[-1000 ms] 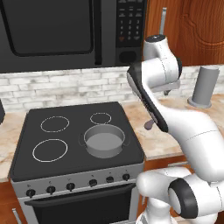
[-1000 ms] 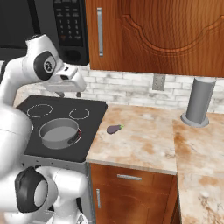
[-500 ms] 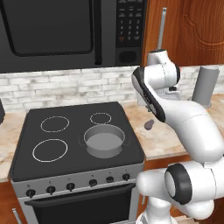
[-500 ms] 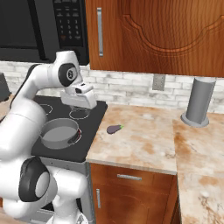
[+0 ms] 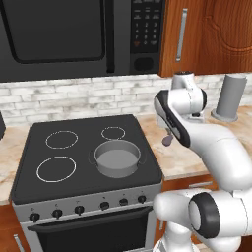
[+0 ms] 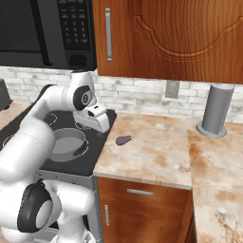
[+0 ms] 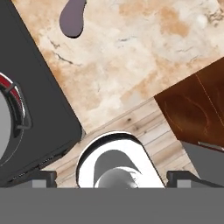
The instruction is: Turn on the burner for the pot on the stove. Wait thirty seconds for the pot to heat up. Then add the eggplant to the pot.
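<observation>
- Knobs [image 5: 78,210] along the front strip of the stove [image 5: 83,130] sit nearest to me, and nothing is touching them.
- Pot [image 5: 117,158] stands on the front right ring of the glass top. A red rim shows round its base in the hand view, so I judge the burner is already lit.
- Inside the pot I see only bare grey metal; nothing has gone in.
- Gripper [image 6: 98,124] has swung over in the last second: it was above the back of the stove and now hangs over the stove's right edge, looking down at the worktop [image 6: 156,152].
- Its fingers [image 7: 178,176] are spread wide with nothing between them.
- To my eye that swing means the heating step is done with and the reach for the vegetable is under way.
- Eggplant [image 6: 124,139] lies on the worktop just beside the stove's right edge, apart from the pot and ahead of the fingers, untouched; it has not stirred.
- Next, I'd guess, the hand must go on past the edge and come down over it.
- Further back, a tall grey cylinder [image 6: 216,110] stands against the brick wall, well apart; I cannot see into it.
</observation>
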